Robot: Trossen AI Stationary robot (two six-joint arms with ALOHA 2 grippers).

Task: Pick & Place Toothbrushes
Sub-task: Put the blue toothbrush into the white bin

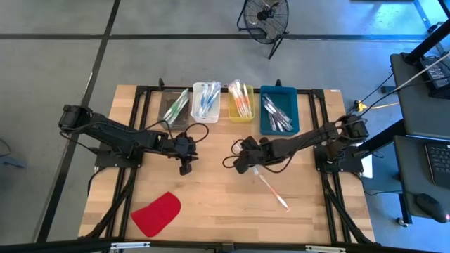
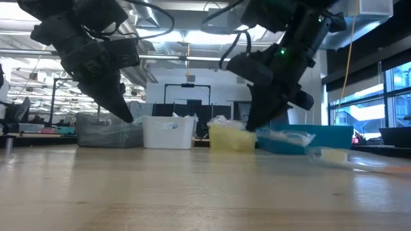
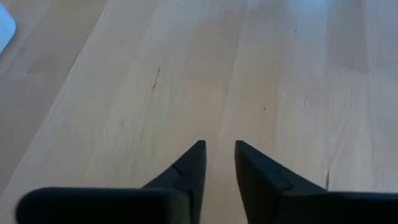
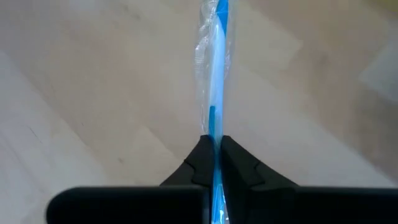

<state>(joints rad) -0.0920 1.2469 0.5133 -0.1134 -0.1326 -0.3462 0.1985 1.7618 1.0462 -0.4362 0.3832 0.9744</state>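
My right gripper (image 4: 216, 140) is shut on a blue toothbrush in clear wrap (image 4: 216, 68), over the middle of the table (image 1: 242, 166), fingers pointing down (image 2: 252, 125). The high view shows only parts of this toothbrush. Another wrapped toothbrush (image 1: 271, 190) lies flat on the table just right of and nearer than that gripper. Further toothbrushes lie in four bins at the far edge: grey (image 1: 176, 107), white (image 1: 206, 100), yellow (image 1: 241, 100) and blue (image 1: 278, 112). My left gripper (image 1: 185, 169) hovers left of centre, narrowly open (image 3: 219, 144) over bare wood. My right gripper pinches the wrapped toothbrush's handle (image 4: 213, 121) between its two fingers. The stick runs along the fingers and reaches well beyond their tips. Whether its far end (image 4: 221, 9) touches the table cannot be told.
A flat red piece (image 1: 156, 213) lies near the table's front left. Bare wood spans the middle and near part of the table (image 1: 211, 204). The bins stand side by side along the far edge (image 2: 168, 131).
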